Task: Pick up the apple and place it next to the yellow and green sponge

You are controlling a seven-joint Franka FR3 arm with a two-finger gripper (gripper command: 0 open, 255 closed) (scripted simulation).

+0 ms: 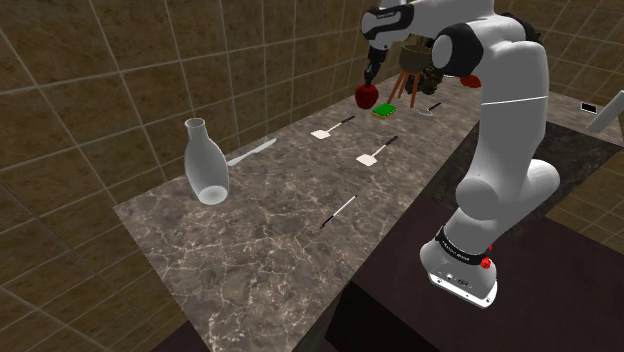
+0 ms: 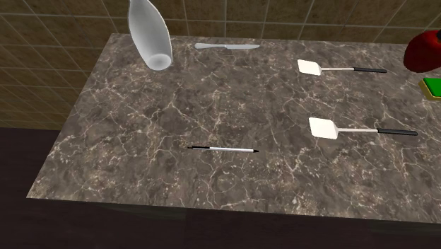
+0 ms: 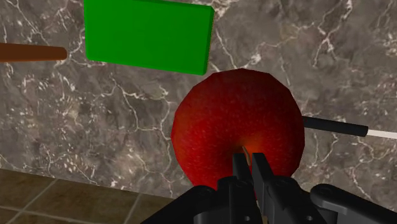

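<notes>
Red and glossy, the apple (image 3: 238,127) hangs from the gripper (image 3: 250,162), whose two black fingers are clamped on its top and nearly meet there. It is round, with no clear long axis, and its stem end points up into the gripper. It is held above the far end of the counter (image 1: 250,250), just beside the green sponge (image 1: 385,111), which lies flat on the surface. Small white writing runs along a dark band (image 1: 462,246) at the arm's base, too small to read. The counter is dark brown marble with pale veins, and brown tiles (image 1: 90,90) cover the wall behind it. Nearer on the counter lie two white spatulas (image 1: 375,154) with black handles, a thin pen (image 1: 338,212) and a knife (image 1: 250,153), and a pale bottle (image 1: 205,165) stands upright
</notes>
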